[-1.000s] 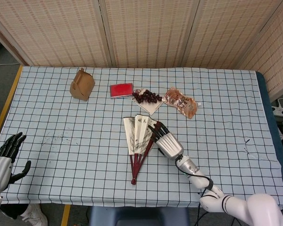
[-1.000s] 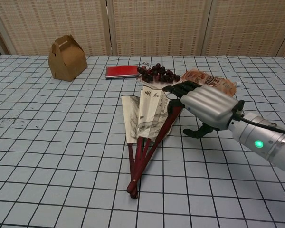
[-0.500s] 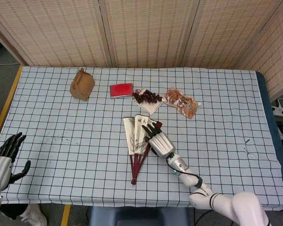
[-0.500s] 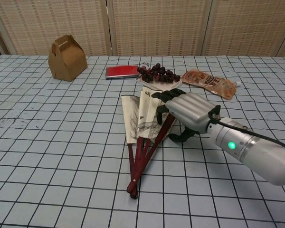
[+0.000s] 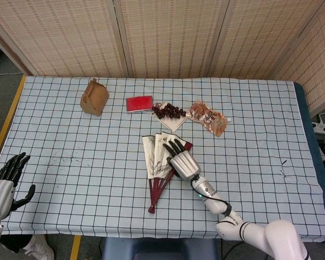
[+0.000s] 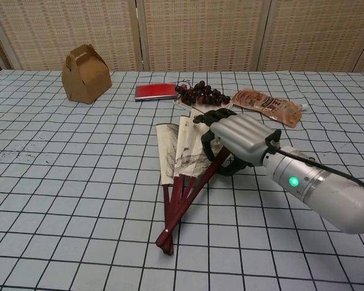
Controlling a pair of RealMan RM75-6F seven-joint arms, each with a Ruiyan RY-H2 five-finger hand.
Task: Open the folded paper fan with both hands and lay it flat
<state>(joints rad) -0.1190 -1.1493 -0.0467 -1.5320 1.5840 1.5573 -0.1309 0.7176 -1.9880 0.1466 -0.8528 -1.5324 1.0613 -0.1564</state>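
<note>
The paper fan [image 5: 156, 157] [image 6: 177, 150] lies partly spread at the table's middle, with white painted leaves and dark red ribs that meet at a pivot [image 5: 150, 208] near the front. My right hand [image 5: 180, 160] [image 6: 239, 136] rests on the fan's right side. Its fingers are bent over the paper and the right guard stick, and the thumb sits on the cloth beside that stick. My left hand [image 5: 5, 181] hangs off the table's front left corner, fingers apart and holding nothing; the chest view does not show it.
Along the back stand a brown paper box [image 5: 94, 97] [image 6: 86, 74], a red booklet [image 5: 139, 103], dark grapes on a napkin [image 5: 169, 111] [image 6: 200, 94] and an orange snack packet [image 5: 207, 117] [image 6: 268, 105]. A checked cloth [image 5: 70, 157] covers the table.
My right hand slid left and further onto the fan's paper. The fan turned slightly under it, its pivot end shifting left and toward the front. The left hand stayed still.
</note>
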